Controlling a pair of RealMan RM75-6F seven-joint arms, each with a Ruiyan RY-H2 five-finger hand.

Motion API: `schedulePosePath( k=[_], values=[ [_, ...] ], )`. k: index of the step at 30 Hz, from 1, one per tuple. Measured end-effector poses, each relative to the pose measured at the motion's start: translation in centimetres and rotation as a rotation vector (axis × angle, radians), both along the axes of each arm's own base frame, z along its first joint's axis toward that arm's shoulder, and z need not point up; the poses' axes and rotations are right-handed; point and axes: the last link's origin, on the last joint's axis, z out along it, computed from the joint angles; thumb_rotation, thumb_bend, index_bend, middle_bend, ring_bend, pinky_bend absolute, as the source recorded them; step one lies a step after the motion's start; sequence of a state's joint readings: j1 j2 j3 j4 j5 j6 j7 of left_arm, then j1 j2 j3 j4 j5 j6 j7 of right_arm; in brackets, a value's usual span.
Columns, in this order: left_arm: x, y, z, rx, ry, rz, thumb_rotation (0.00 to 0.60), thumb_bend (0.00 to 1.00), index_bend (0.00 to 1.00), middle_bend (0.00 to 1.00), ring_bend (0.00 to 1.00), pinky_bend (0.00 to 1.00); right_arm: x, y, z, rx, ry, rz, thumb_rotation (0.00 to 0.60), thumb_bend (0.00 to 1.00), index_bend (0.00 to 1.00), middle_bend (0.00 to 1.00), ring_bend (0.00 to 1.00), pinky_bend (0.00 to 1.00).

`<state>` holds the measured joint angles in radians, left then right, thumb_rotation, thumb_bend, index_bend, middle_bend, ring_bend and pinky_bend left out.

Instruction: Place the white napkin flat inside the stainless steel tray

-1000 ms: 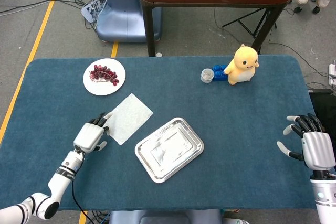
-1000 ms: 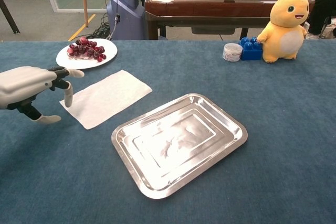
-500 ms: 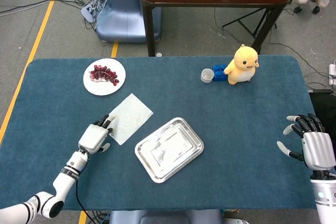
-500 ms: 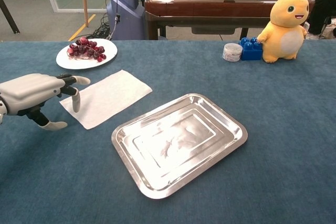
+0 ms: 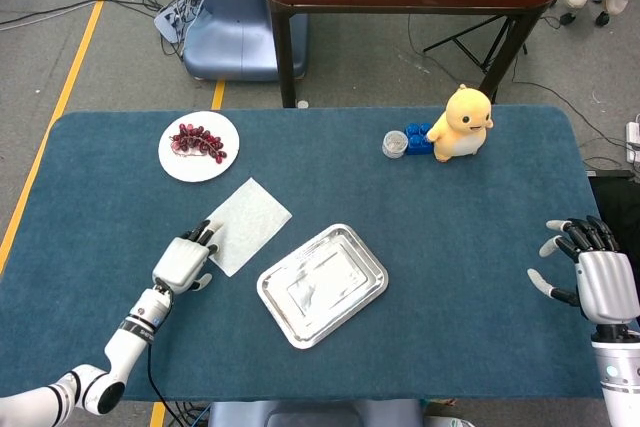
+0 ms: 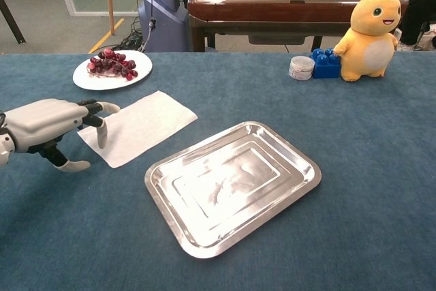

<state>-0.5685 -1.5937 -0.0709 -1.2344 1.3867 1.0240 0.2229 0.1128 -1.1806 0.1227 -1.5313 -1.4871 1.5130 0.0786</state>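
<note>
We see the white napkin [image 6: 138, 126] lying flat on the blue table [image 5: 450, 247], just left of and beyond the stainless steel tray [image 6: 231, 183], not inside it. Our left hand [image 6: 51, 127] hovers at the napkin's near-left corner, fingers apart and reaching over its edge, gripping nothing. Our right hand [image 5: 590, 272] sits well apart at the far right, fingers spread, holding nothing.

White napkin [image 5: 245, 224] [image 6: 139, 126]: thin rectangular sheet, flat on table, set diagonally, its near corner under the left hand's [image 5: 184, 260] [image 6: 45, 125] fingertips. Stainless steel tray [image 5: 322, 284] [image 6: 231, 182]: shiny, rectangular, rounded corners, empty, flat, angled, to the right of that hand, just beside the napkin, not touching.
</note>
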Motion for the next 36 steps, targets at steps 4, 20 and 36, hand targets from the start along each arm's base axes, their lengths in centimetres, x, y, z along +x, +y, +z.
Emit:
schedulePosePath(
  k=[4,20,36],
  values=[
    [0.0,-0.1,-0.2,-0.004,0.001,0.002,0.6,0.27,0.44,0.07,0.03,0.27,0.0,0.0,0.0,0.0,0.0,0.001,0.6,0.19,0.52,0.3,0.18,0.1],
    [0.2,0.0,-0.8,-0.01,0.002,0.009,0.6,0.25,0.43,0.07,0.03,0.27,0.0,-0.1,0.1,-0.004,-0.004,0.002,0.6,0.19,0.52,0.3,0.19,0.1],
    [0.2,0.2,-1.5,-0.006,-0.006,0.017,0.6,0.26,0.43,0.07,0.03,0.27,0.0,-0.1,0.2,-0.008,-0.006,0.002,0.6,0.19,0.52,0.3,0.19,0.1]
  ],
)
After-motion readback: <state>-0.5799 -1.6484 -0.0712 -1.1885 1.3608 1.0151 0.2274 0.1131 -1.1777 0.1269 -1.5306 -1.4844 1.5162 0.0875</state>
